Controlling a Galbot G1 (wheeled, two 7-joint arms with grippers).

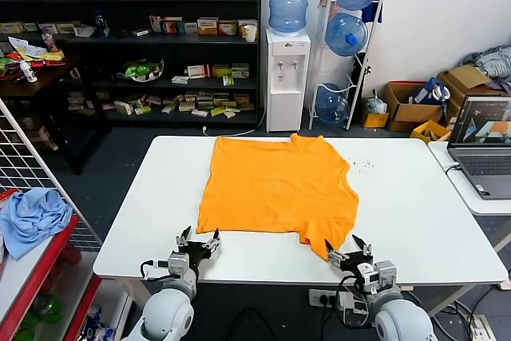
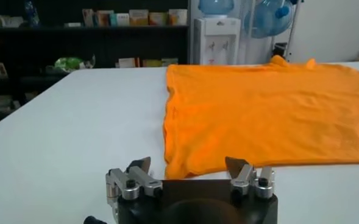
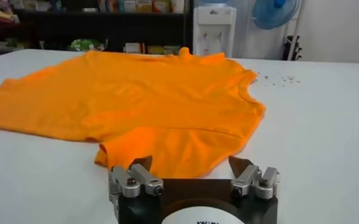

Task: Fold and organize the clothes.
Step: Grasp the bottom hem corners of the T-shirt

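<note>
Head view: an orange T-shirt [image 1: 275,193] lies spread flat on the white bench [image 1: 415,213], plain side up, with no lettering showing. The left end effector [image 1: 199,241] sits at the bench's near edge just short of the shirt's near left corner, and the right end effector [image 1: 350,251] sits by the sleeve that droops toward the near right. Both stand wide and hold nothing. A light blue cloth [image 1: 32,217] rests on a side rack, well apart from the work.

Left wrist view: the left end effector [image 2: 188,173] frames the shirt's [image 2: 264,115] near corner between wide-set fingers; the fabric edge lies just beyond the tips, and whether it touches them is hard to tell from this angle.

Right wrist view: the right end effector [image 3: 191,170] faces the shirt's [image 3: 149,103] near sleeve, fingers wide, cloth just ahead.

The step in hand looks like the reach for the first fold. Next, each arm likely needs to slide low under the near edge and pinch a single layer cleanly before lifting.
</note>
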